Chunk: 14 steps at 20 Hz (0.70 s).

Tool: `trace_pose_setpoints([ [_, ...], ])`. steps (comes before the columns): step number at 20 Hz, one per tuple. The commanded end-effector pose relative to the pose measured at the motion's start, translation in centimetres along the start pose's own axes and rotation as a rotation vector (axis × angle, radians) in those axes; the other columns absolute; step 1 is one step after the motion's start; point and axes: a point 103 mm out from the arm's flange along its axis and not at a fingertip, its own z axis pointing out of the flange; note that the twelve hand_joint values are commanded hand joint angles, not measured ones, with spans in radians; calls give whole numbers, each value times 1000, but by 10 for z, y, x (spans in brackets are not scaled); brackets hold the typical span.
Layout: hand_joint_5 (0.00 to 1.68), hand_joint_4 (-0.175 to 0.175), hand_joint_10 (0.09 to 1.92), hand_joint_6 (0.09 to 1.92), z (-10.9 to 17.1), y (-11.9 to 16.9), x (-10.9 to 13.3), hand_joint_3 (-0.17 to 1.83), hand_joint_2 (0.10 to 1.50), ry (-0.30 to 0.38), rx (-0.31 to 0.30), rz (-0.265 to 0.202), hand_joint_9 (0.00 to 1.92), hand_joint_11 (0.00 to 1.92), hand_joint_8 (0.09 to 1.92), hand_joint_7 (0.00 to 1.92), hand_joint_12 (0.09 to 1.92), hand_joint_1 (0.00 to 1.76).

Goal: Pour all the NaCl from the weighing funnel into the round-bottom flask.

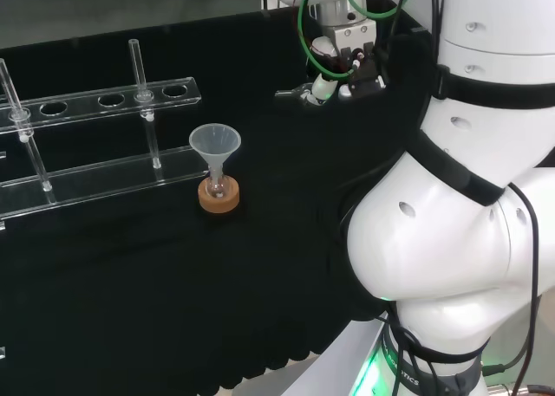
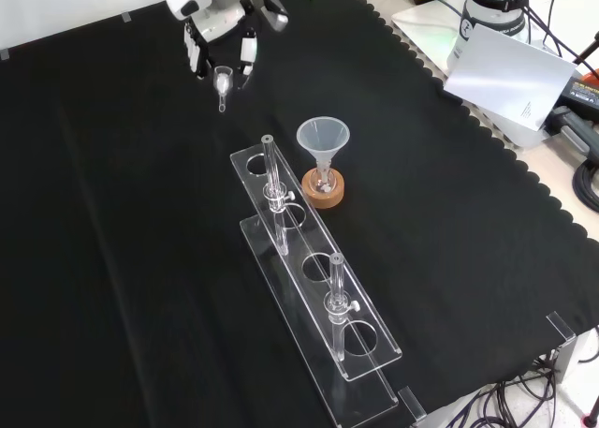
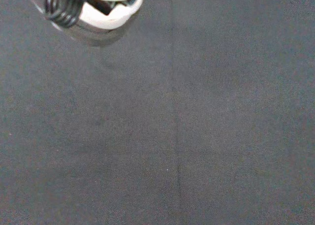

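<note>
The hand hangs above the far end of the black cloth with its fingers curled round a small clear scoop, the weighing funnel, whose narrow end points sideways out of the grip. In the front view the hand is near the top edge, well apart from everything else on the bench. In the head view the hand is to the right of the glassware and raised above the cloth.

From the hand, the flask lies toward the camera and to the right in the front view; in the head view the flask is to the left and lower. It is small and round-bottomed, upright in a cork ring, and a clear cone funnel stands in its neck with the wide mouth up. The coming move likely turns on bringing the scoop over that mouth.

Just beside the flask is a clear rack of two tiers with round holes.

Counted: one hand, one scoop, one flask, one cone funnel, one cork ring, one rack.
</note>
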Motion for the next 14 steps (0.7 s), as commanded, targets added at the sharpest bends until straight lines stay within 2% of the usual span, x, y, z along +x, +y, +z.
trace_pose_setpoints([
  [1, 1145, 175, 159, 899, -15, -28, 3, 659, 718, -2, -22, 5, 1321, 1008, 553, 1035, 977, 1085],
  [7, 1146, 175, 155, 898, -30, -55, 8, 661, 716, -4, -48, 11, 1323, 1013, 552, 1036, 969, 1085],
  [10, 1147, 175, 153, 897, -37, -71, 13, 662, 715, 42, -71, 2, 1325, 1015, 551, 1037, 966, 1086],
  [14, 1148, 175, 151, 896, -41, -88, 22, 664, 714, 49, -69, -9, 1327, 1018, 550, 1037, 962, 1086],
])
